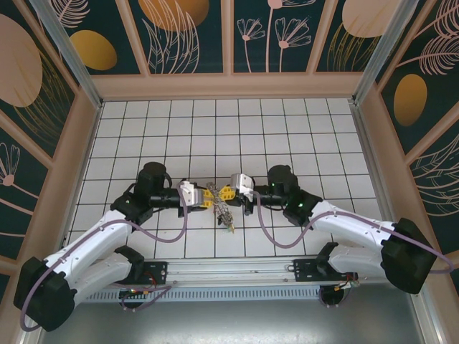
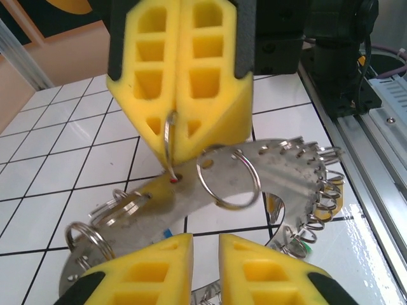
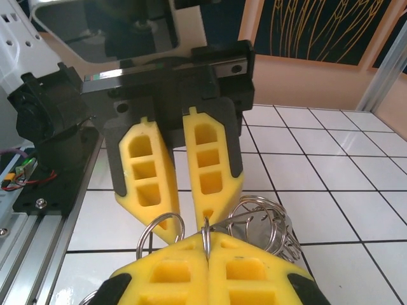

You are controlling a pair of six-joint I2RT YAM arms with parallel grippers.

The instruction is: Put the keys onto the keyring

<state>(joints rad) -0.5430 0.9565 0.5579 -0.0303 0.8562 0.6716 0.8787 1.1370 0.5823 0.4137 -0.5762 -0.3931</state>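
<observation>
My two grippers meet tip to tip at the middle of the tiled floor. The right gripper [image 1: 229,193] [image 3: 208,246] is shut on the keyring [image 3: 206,235] [image 2: 168,136], a thin silvery wire ring standing edge-on between its yellow pads. Below it hangs a curved metal strip [image 2: 280,166] threaded with several small split rings. The keys [image 1: 226,218] dangle under the bundle; a blue bit [image 2: 166,232] and a green bit [image 2: 306,245] peek out beneath the strip. The left gripper [image 1: 204,197] [image 2: 205,248] faces it with a narrow gap and nothing between its pads.
An aluminium rail [image 1: 237,269] with the arm bases runs along the near edge. Wooden walls with dark leaf panels [image 1: 229,82] box in the white tiled floor [image 1: 215,129]. Another loose split ring [image 2: 229,179] hangs close in front of the left pads.
</observation>
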